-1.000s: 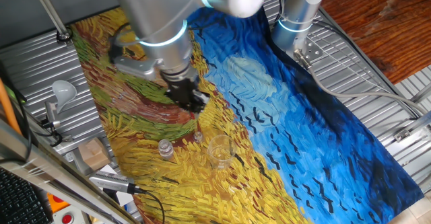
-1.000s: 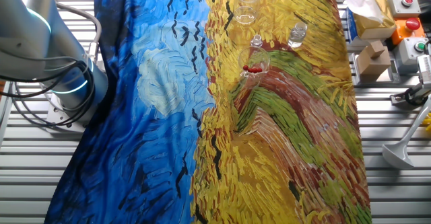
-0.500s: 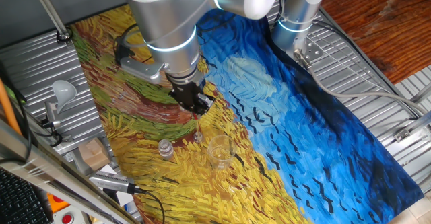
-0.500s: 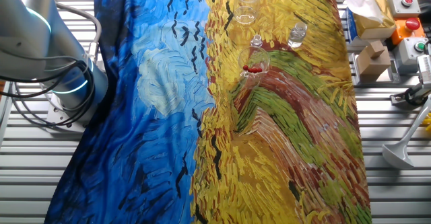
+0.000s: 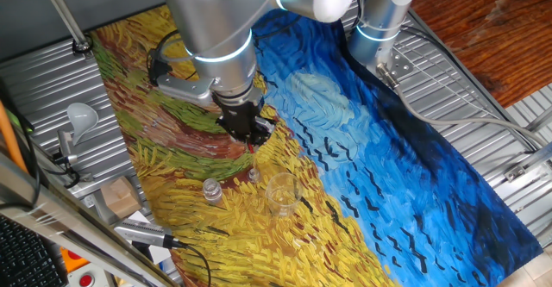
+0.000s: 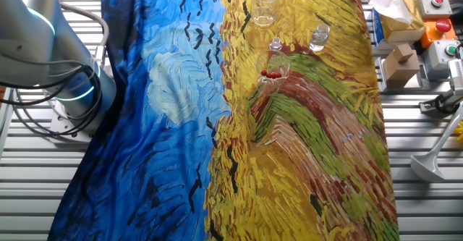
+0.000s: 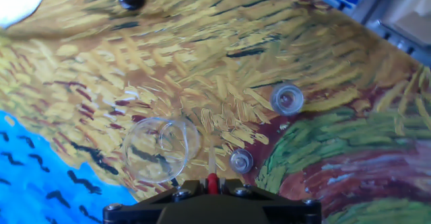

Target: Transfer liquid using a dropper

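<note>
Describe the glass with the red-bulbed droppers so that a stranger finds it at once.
On the painted cloth, go to the yellow half, where several clear glass vessels stand together. The glass is the one nearest the green and brown streaks, and it alone has red dropper bulbs inside; the two small vials beside it show none.

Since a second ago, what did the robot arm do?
The pincer, holding the dropper, slid a little toward the blue side, then nearly stopped above the small vial. The other vial, the beaker and the cloth stayed put.
</note>
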Controlling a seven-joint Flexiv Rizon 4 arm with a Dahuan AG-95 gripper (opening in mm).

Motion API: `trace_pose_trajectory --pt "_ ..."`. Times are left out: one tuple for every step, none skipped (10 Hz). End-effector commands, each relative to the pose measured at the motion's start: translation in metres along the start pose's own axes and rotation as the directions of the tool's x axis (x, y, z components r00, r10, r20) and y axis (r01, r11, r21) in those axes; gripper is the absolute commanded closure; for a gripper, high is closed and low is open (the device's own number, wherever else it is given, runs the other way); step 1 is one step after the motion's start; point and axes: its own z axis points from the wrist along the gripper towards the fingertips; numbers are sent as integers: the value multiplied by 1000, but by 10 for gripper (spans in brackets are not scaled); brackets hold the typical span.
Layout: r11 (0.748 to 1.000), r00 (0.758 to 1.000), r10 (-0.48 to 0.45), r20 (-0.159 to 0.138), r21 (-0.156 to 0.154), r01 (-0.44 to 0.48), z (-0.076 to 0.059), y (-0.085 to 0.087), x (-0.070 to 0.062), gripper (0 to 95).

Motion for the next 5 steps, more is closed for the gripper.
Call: trace_pose_trajectory --pt "998 998 55 -6 1 -55 -5 19 1 950" --pt "998 998 66 -10 3 -66 -7 28 4 950" --pt "997 997 73 -9 3 -73 -5 35 6 950" --pt "997 997 83 -6 5 -83 1 45 9 950" --pt "995 995 95 2 12 -95 8 52 12 950"
